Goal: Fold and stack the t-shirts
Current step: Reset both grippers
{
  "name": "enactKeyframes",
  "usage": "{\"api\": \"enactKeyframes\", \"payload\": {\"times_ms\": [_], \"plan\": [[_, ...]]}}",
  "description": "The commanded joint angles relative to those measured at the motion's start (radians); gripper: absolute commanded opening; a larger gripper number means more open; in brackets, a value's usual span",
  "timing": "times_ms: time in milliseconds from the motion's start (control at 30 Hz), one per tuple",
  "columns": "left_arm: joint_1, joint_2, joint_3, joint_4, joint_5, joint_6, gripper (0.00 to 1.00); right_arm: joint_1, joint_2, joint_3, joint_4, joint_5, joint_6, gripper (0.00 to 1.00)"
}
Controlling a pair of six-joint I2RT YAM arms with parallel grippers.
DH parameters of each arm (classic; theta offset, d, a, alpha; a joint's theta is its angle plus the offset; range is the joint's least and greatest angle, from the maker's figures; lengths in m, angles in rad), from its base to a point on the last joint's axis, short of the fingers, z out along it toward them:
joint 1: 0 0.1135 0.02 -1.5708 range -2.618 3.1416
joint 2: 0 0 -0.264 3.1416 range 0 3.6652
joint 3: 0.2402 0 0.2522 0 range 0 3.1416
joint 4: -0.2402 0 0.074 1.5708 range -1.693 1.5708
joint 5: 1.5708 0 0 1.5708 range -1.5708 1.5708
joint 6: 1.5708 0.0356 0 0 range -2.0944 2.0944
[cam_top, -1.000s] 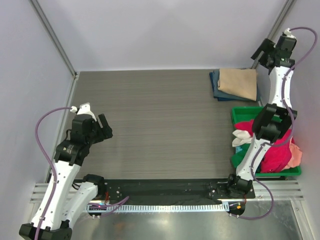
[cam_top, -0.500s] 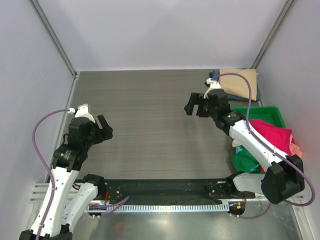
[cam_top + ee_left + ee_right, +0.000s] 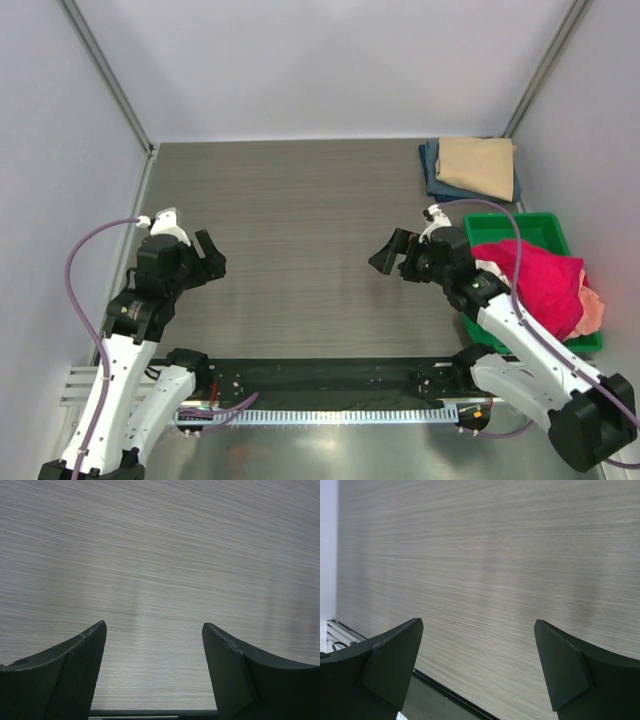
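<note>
1. Left claw and right claw: wide open, holding nothing, above the surface.
2. Folded tan shirt on blue shirt, far right; magenta shirt heaped in green bin.
3. Likely soft, light, floppy; best pinched at a shoulder edge.

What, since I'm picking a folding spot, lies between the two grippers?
Nothing: only bare table between the left gripper and right gripper, shown in the top view.

A grey wood-grain table fills the booth. Pale lilac walls rise behind it and at both sides. Slanted metal posts stand at its far corners.
</note>
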Motion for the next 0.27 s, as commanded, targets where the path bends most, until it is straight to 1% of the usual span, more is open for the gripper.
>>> {"api": "enactKeyframes", "payload": {"times_ms": [0,200,233], "plan": [[-0.001,-0.003,0.002,0.037,-0.004,0.000,0.78,0.004,-0.080,0.017,0.016,0.018,0.028,1.00],[-0.001,-0.005,0.002,0.037,-0.004,0.000,0.78,0.007,-0.096,0.020,-0.007,0.015,0.034,1.00],[-0.001,-0.002,0.001,0.037,-0.005,0.000,0.78,0.010,-0.100,0.022,-0.015,0.056,0.026,1.00]]}}
